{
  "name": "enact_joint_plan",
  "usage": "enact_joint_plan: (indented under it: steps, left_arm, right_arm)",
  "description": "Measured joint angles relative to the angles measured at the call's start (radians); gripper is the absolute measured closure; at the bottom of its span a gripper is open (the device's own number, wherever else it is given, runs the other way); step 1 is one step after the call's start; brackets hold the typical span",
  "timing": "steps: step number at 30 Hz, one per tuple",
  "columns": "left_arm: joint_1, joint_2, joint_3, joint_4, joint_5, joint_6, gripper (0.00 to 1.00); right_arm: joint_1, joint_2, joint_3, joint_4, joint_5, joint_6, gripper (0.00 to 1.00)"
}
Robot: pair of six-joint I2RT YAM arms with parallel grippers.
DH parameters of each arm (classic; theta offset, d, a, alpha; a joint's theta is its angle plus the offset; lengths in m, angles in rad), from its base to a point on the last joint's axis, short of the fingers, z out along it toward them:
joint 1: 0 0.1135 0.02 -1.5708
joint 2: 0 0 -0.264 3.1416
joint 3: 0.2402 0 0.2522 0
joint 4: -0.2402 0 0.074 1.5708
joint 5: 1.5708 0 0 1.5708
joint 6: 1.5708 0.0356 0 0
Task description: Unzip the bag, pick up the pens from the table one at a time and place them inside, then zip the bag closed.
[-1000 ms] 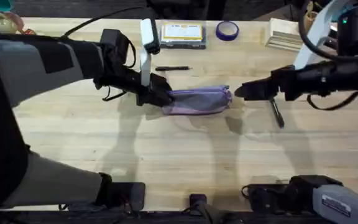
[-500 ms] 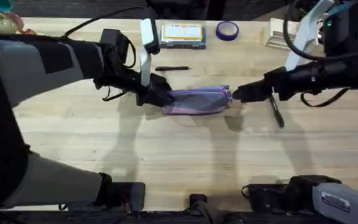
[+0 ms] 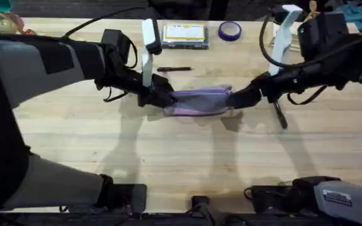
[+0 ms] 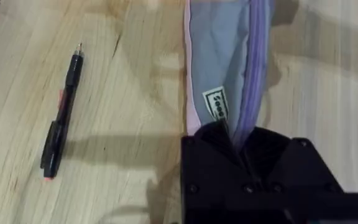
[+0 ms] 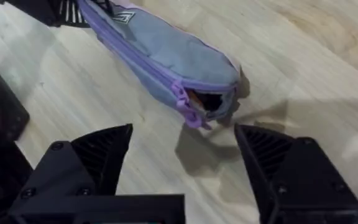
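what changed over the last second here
The right gripper moved left across the table and now sits at the right end of the bag, jaws open. The left gripper stayed clamped on the bag's left end; the bag and both pens did not move.

worktop [image 3: 168, 150]: pale wood, planked, visible grain, low satin sheen, smooth.
bag [image 3: 200, 100]: soft woven cloth, matt; grey panel with lilac edging in the left wrist view [image 4: 219, 56]; small sewn label; lilac zipper tape and pull at the end near the right claw [image 5: 185, 109].
pen beside the bag [image 4: 59, 121]: black plastic barrel, slightly glossy, small orange accents.
pen near the right arm [image 3: 279, 113]: black, slim, finish too small to tell.
left claw [image 4: 241, 155]: black hard plastic, matt, screw heads visible.
right claw [image 5: 182, 162]: black plastic, matt, ribbed inner faces on the fingers [image 5: 272, 155].
tape roll [image 3: 229, 29]: purple, smooth.
box [image 3: 183, 33]: yellow and blue, glossy plastic look.
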Motion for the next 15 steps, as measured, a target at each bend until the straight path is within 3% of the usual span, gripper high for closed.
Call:
enact_joint_plan:
  steps: [4, 7, 15]
  left_arm:
    - [0.000, 0.000, 0.000, 0.000, 0.000, 0.000, 0.958]
    - [0.000, 0.000, 0.000, 0.000, 0.000, 0.000, 0.958]
    - [0.000, 0.000, 0.000, 0.000, 0.000, 0.000, 0.958]
  right_arm:
    - [0.008, 0.035, 0.000, 0.022, 0.000, -0.007, 0.009]
    - [0.021, 0.060, 0.000, 0.032, 0.000, -0.009, 0.113]
    - [0.036, 0.087, 0.000, 0.044, 0.012, -0.017, 0.666]
